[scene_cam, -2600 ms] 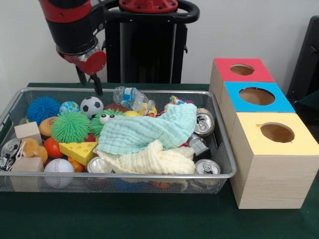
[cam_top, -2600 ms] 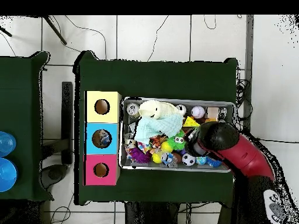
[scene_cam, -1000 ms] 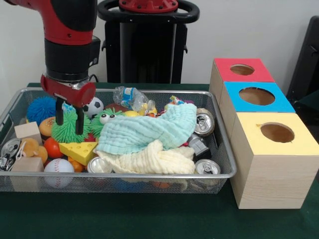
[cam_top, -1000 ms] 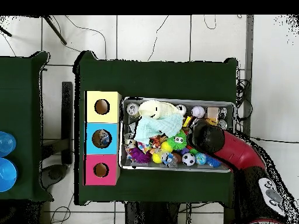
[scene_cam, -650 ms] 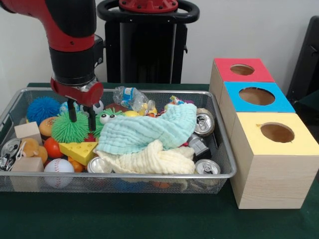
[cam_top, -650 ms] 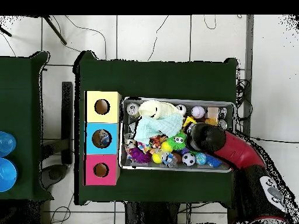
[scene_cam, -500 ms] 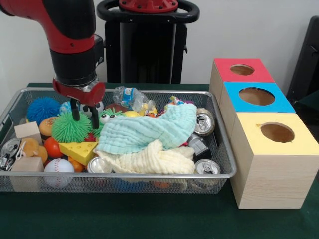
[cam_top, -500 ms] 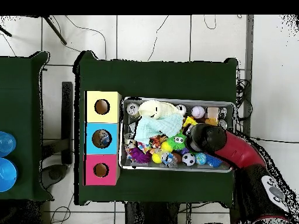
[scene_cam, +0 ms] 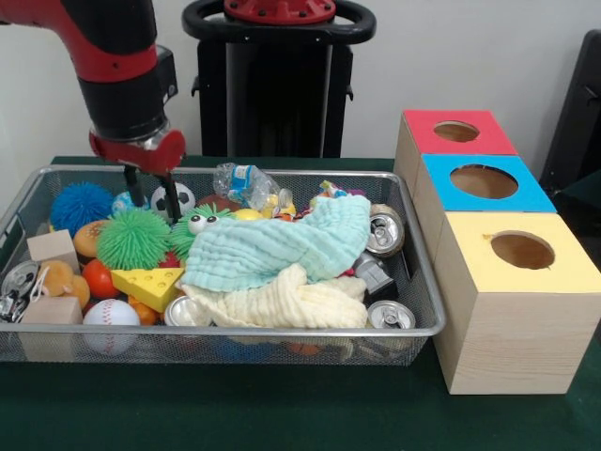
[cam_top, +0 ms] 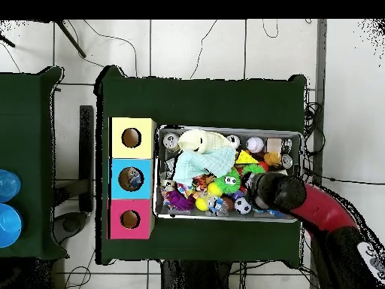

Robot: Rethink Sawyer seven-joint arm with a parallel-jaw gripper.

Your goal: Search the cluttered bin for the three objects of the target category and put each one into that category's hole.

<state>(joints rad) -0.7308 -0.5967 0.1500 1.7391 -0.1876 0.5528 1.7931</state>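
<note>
Front view showed the gripper (scene_cam: 154, 197) hanging empty, fingers apart, above the green spiky ball (scene_cam: 133, 238) in the bin (scene_cam: 424, 319).

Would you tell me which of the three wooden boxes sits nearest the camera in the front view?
The yellow-topped wooden box; the blue-topped and red-topped ones stand behind it.

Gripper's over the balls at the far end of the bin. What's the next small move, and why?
Probably up, away from the balls. The gripper hangs open and empty, one finger in front of the soccer ball, the other left of it, above the bin. It was lower just before and has come up with nothing in its grip, so it may well keep rising.
</note>
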